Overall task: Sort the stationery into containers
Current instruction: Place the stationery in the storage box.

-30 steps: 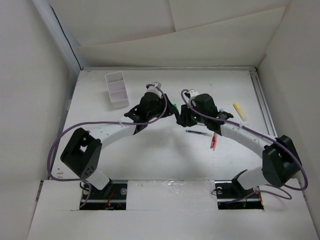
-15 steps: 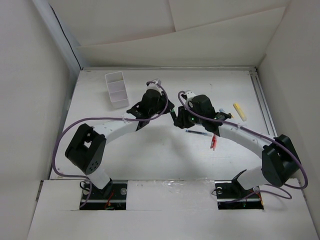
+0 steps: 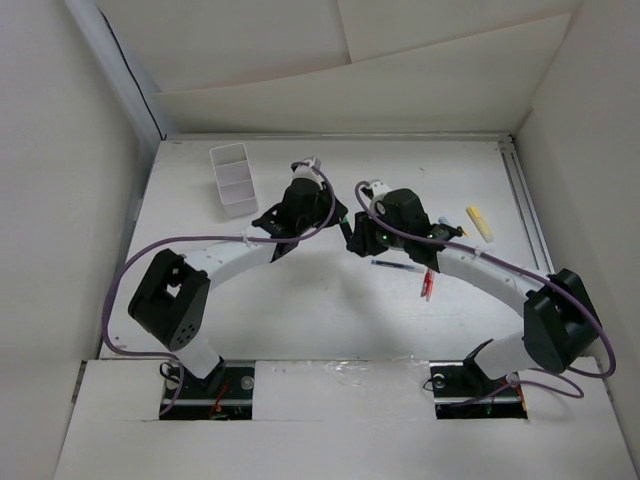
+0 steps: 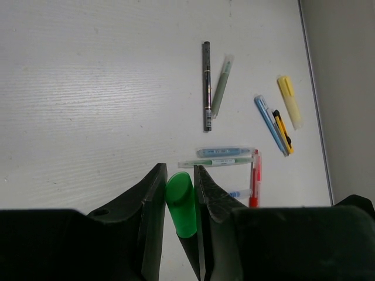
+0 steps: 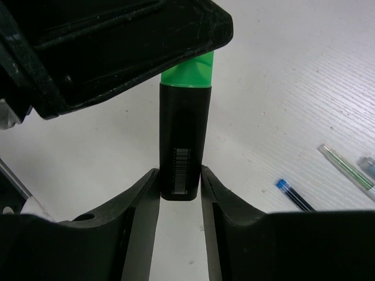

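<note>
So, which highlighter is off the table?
The green highlighter: the left gripper pinches its green end, the right gripper its black body. The yellow highlighter lies on the table.

Robot lab test cell — white table (image 3: 320, 320), white board walls (image 3: 60, 200), bolted left arm (image 3: 225, 258), right arm (image 3: 490, 272).

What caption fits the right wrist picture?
Right tool and left tool both grip a green-capped highlighter.

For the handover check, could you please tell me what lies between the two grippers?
A green highlighter spans the gap: the left gripper grips its green end, left wrist view; the right gripper holds its black barrel, right wrist view.
</note>
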Action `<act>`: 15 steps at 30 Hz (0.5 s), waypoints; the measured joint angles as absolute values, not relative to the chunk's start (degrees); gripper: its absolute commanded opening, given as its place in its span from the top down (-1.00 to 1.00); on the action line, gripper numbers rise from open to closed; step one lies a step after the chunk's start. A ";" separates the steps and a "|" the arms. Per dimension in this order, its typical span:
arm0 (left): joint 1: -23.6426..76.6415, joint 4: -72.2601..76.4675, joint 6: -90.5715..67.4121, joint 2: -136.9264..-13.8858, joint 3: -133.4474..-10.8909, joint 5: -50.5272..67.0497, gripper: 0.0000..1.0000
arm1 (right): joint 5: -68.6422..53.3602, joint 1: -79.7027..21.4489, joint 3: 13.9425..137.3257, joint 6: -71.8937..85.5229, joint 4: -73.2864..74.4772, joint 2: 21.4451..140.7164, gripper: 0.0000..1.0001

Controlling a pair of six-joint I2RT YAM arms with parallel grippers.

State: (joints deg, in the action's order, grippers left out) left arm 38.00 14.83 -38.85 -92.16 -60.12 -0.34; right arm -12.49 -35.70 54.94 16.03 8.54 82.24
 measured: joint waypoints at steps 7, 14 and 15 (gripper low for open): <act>36.14 13.26 -38.87 -90.59 -60.12 -2.26 1.00 | -13.72 -34.24 55.18 15.16 8.54 78.59 -0.11; 29.78 11.11 -39.31 -87.13 -60.12 -6.00 1.00 | -15.03 -31.40 54.30 14.55 7.66 71.68 -0.16; 28.40 10.90 -39.48 -86.52 -60.12 -6.98 1.00 | -15.03 -31.24 54.11 14.55 7.27 71.48 -0.16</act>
State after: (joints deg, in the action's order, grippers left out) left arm 28.40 10.90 -39.48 -86.52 -60.12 -6.98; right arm -15.03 -31.24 54.11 14.55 7.27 71.48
